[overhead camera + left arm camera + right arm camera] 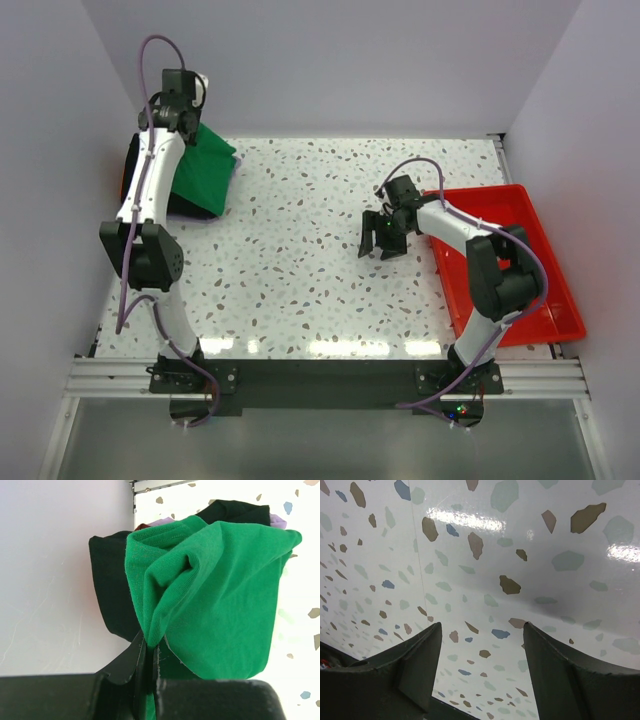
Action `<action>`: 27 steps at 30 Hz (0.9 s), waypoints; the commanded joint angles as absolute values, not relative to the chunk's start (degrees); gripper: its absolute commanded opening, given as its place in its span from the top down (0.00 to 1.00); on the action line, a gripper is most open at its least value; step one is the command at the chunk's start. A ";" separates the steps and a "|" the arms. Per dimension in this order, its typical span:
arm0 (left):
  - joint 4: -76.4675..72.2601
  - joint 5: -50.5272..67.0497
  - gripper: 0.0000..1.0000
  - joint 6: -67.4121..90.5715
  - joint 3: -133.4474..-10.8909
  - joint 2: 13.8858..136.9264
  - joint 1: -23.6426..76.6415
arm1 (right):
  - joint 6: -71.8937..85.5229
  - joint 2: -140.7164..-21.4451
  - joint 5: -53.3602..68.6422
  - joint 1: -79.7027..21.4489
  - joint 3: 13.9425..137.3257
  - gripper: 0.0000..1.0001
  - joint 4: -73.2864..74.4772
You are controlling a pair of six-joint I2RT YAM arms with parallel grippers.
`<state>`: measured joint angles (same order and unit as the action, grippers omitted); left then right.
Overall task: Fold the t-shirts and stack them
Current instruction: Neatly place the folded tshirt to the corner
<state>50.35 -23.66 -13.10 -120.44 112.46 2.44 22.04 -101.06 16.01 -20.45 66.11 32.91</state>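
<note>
At the far left corner of our speckled white bench (300, 250) lies the heap of soft cloth t-shirts (205, 175), the bright green t-shirt (225, 595) over black ones (107, 595). Our left tool (150, 650) is pinched tight on a bunched fold of the green one, which we judge light, limp and likely to sag, so we favour gripping hems or shoulders. Our right tool (482, 645) hangs wide, holding nothing.

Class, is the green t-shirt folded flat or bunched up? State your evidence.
Bunched up. The left gripper is shut on a pinch of the green t-shirt, and deep creases run from that pinch.
</note>
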 commanded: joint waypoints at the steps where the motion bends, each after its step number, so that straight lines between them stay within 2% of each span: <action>1: 45.79 -23.38 1.00 -14.50 -123.05 110.30 0.79 | 22.15 -98.44 16.17 -20.30 66.71 0.30 33.13; 17: 41.75 -25.04 1.00 -15.38 -123.05 115.75 -4.65 | 22.24 -98.35 16.00 -20.30 67.76 0.30 34.80; 18: 40.88 -25.83 0.94 -15.47 -122.96 116.54 -5.27 | 22.24 -98.09 16.08 -20.30 67.76 0.30 34.89; 19: 40.78 -25.84 0.81 -14.95 -123.22 117.06 -5.53 | 22.15 -97.82 16.17 -20.30 68.02 0.30 35.07; 20: 40.35 -26.71 0.31 -14.42 -123.48 117.94 -5.97 | 22.24 -97.30 16.26 -20.22 68.20 0.29 35.24; 21: 39.99 -27.68 0.06 -13.98 -123.66 118.30 -5.98 | 22.24 -97.29 16.26 -20.30 68.20 0.29 35.24; 22: 39.99 -28.64 0.00 -13.45 -123.92 118.74 -5.98 | 22.32 -96.77 16.17 -20.30 68.29 0.29 35.51; 27: 38.41 -31.29 0.00 -10.64 -124.46 117.70 -5.98 | 22.67 -94.31 15.91 -20.39 68.29 0.28 35.51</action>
